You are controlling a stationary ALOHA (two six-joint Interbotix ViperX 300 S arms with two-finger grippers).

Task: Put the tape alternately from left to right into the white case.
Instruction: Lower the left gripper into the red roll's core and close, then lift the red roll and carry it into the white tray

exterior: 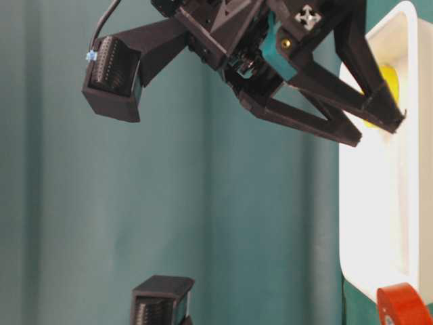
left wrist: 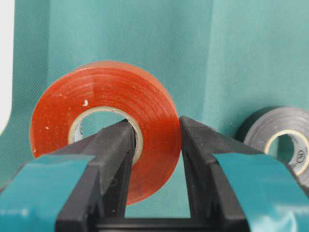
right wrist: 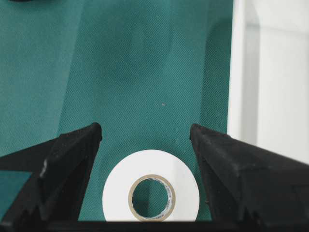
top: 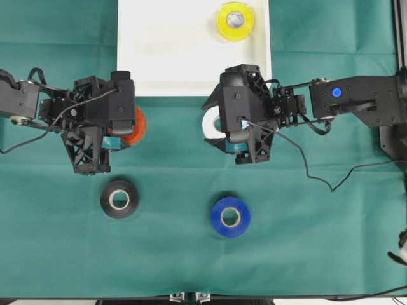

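Observation:
My left gripper [left wrist: 157, 128] is shut on a red tape roll [left wrist: 104, 121], one finger inside its core and the other against its outer rim. Overhead, the red tape roll [top: 137, 127] sits just below the lower left corner of the white case [top: 184, 63]. My right gripper [right wrist: 146, 129] hangs open above a white tape roll [right wrist: 150, 181] that lies flat on the cloth between its fingers, apart from both. In the overhead view the white tape roll [top: 208, 122] is mostly hidden under that gripper [top: 217, 125]. A yellow tape roll [top: 235, 21] lies in the case's far right part.
A black tape roll [top: 119, 198] and a blue tape roll [top: 230, 216] lie flat on the green cloth nearer the front. The black tape roll [left wrist: 285, 140] also shows right of my left fingers. The case's rim [right wrist: 239, 72] runs just right of my right gripper.

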